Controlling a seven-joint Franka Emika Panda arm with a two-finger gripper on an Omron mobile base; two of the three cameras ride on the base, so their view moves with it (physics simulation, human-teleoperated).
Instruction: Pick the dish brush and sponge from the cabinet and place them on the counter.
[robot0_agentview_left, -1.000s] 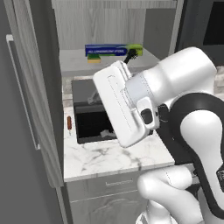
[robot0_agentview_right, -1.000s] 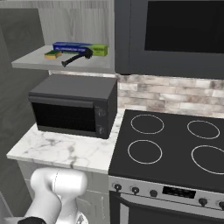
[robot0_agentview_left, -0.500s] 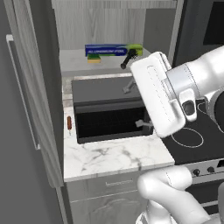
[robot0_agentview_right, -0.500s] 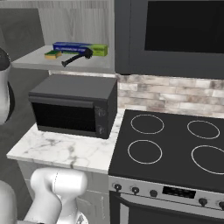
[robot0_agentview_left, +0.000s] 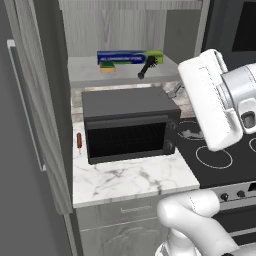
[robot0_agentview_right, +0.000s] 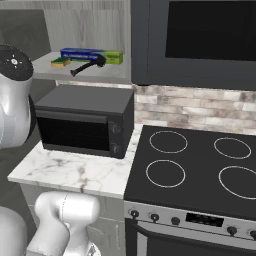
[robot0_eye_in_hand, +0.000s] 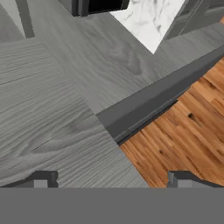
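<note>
On the open cabinet (robot0_agentview_left: 75, 75) shelf, the dish brush (robot0_agentview_left: 148, 67) and sponge (robot0_agentview_left: 107, 68) are seen untouched. The gripper (robot0_eye_in_hand: 111, 178) is held wide, empty; a reach upward is needed.

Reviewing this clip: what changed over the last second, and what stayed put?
The arm swung from in front of the toaster oven off to the right, uncovering it. Nothing was grasped or released; the end effector is open and empty. The dish brush, sponge and blue-and-green box lie unmoved on the cabinet shelf.
</note>
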